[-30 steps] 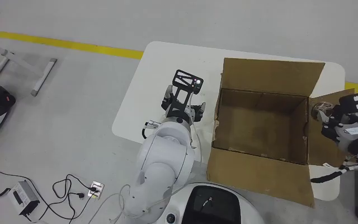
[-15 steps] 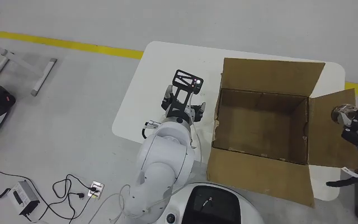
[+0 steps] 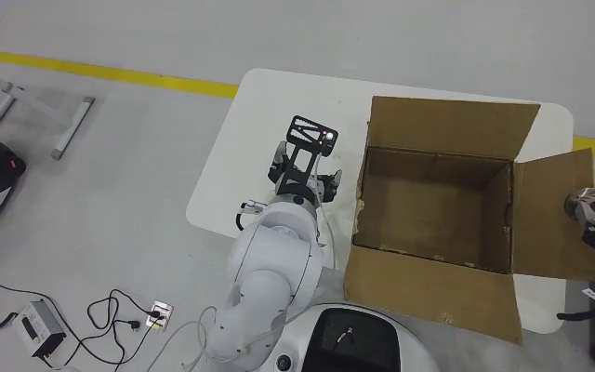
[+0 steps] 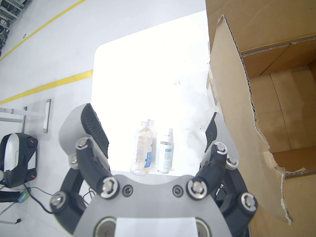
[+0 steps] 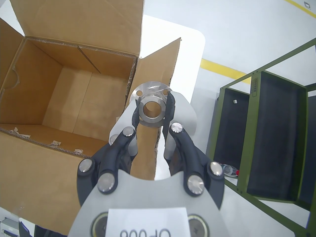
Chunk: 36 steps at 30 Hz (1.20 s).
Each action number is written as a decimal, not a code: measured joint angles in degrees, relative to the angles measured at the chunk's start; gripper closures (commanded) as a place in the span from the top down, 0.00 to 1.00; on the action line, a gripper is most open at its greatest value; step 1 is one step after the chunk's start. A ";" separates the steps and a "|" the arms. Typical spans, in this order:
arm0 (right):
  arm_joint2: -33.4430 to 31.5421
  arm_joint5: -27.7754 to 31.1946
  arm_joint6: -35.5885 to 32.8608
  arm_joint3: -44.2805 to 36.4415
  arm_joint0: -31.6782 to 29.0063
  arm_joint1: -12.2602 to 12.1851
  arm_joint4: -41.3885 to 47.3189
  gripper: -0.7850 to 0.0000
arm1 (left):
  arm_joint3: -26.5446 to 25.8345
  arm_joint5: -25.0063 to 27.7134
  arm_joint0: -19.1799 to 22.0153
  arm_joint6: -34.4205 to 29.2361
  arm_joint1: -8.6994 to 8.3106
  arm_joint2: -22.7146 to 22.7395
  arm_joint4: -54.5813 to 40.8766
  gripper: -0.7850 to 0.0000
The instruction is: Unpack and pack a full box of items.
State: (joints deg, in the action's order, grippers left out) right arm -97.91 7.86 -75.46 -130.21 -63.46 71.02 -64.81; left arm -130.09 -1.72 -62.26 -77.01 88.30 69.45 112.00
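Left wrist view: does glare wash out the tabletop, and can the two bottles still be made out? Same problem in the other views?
Left wrist view: the table glares to plain white, yet the clear bottle and the spray bottle stand out. Right wrist view: the metal ring carries bright reflections but keeps its outline. Top view: the table is evenly lit, no glare.

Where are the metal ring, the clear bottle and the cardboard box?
Metal ring (image 5: pixel 151 88): right wrist view, on its flat plate.
Clear bottle (image 4: pixel 143 146): left wrist view, on its body.
Cardboard box (image 3: pixel 451 126): top view, on its far flap.
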 measured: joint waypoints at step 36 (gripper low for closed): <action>-11.00 -3.40 1.05 -3.26 -11.64 -2.52 2.88 0.00 | 0.00 0.00 0.00 0.00 0.00 0.00 0.00 1.00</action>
State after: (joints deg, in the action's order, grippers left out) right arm -108.91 4.46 -74.42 -133.47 -75.10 68.51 -61.93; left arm -130.09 -1.72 -62.26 -77.01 88.30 69.45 112.00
